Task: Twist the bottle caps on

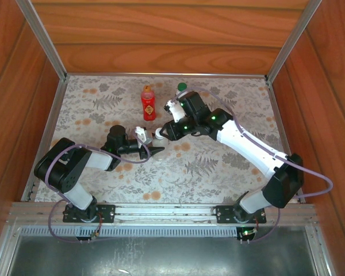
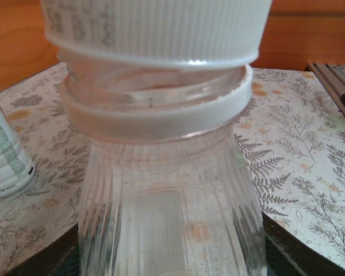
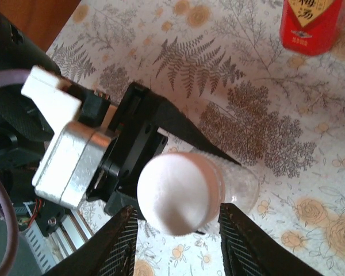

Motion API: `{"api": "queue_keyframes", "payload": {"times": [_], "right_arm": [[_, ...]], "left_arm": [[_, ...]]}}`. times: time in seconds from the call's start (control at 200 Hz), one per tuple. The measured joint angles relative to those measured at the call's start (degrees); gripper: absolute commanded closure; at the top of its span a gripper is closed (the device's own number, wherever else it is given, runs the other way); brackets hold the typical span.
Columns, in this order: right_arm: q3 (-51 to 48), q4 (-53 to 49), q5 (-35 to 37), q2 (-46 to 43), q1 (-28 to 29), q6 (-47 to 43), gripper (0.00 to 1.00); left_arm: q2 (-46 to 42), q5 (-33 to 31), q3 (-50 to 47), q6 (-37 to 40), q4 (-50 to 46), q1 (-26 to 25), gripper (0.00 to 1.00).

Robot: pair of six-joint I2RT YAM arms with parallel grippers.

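Note:
My left gripper [image 2: 172,256] is shut on the short clear ribbed bottle [image 2: 167,213], holding it upright just above the cloth. The white cap [image 3: 178,192] sits on the bottle's neck, with a gap left above the neck ring [image 2: 161,118]. My right gripper [image 3: 178,210] hangs over the cap, open, one finger [image 3: 122,244] on each side with a little space between. In the top view both grippers meet mid-table, left [image 1: 154,150] and right [image 1: 161,136]. The red bottle [image 1: 148,104] carries an orange cap [image 1: 148,88]. The white-green labelled bottle [image 1: 173,107] carries a dark green cap [image 1: 181,87].
The flower-and-fern cloth [image 1: 218,167] covers the table, boxed in by wooden walls [image 1: 161,34] and metal rails. The red bottle [image 3: 310,23] and the labelled bottle [image 2: 3,155] stand close behind the grippers. Bare cloth lies to the front and right.

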Motion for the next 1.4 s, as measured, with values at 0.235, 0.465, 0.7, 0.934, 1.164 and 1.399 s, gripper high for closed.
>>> {"api": "queue_keyframes", "payload": {"times": [0.235,0.465,0.7,0.934,1.164,1.399], "right_arm": [[1.90,-0.04,0.11,3.93,-0.42,0.22,0.61],[3.15,-0.17,0.37,5.16,-0.42,1.09,0.66],[2.97,-0.09,0.98,4.83,-0.79,2.80,0.71],[-1.77,3.32,0.17,2.27,-1.62,6.19,0.72],[-6.05,8.68,-1.44,0.76,-2.25,9.92,0.71],[-7.80,11.76,-3.63,1.33,-3.13,12.31,0.75]], "left_arm": [[0.00,0.04,0.00,0.02,0.00,0.00,0.51],[0.00,0.02,0.00,-0.02,-0.04,0.04,0.51],[0.00,0.04,0.00,0.00,-0.07,0.04,0.51],[0.00,0.09,0.00,0.02,-0.09,0.04,0.51],[0.02,0.11,0.00,-0.04,-0.11,0.11,0.51],[0.09,0.07,0.02,-0.61,-0.07,0.28,0.51]]}}
